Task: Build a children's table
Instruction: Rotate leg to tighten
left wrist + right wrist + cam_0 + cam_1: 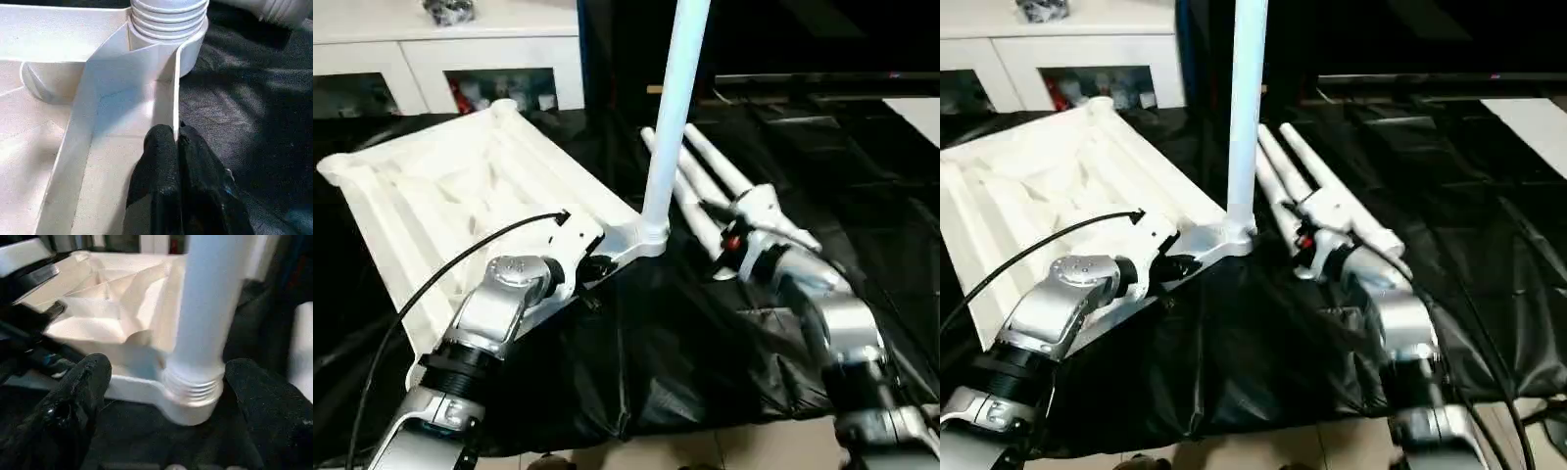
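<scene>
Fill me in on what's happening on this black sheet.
A humanoid robot is assembling a white plastic children's table. The ribbed rectangular tabletop lies upside down; one white tube leg stands upright in a corner socket. The left pincer is shut on the tabletop's rim beside it. The right pincer is open around that leg's base. Spare white tube legs lie alongside.

Upright leg (674,117) cut off at top edge, cabinet (460,49) contents too blurred to tell

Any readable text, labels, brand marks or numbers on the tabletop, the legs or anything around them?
None readable.
Tabletop, upright leg and loose legs: plain white, no markings.
Items behind the cabinet glass: too small and blurred to read.
</scene>
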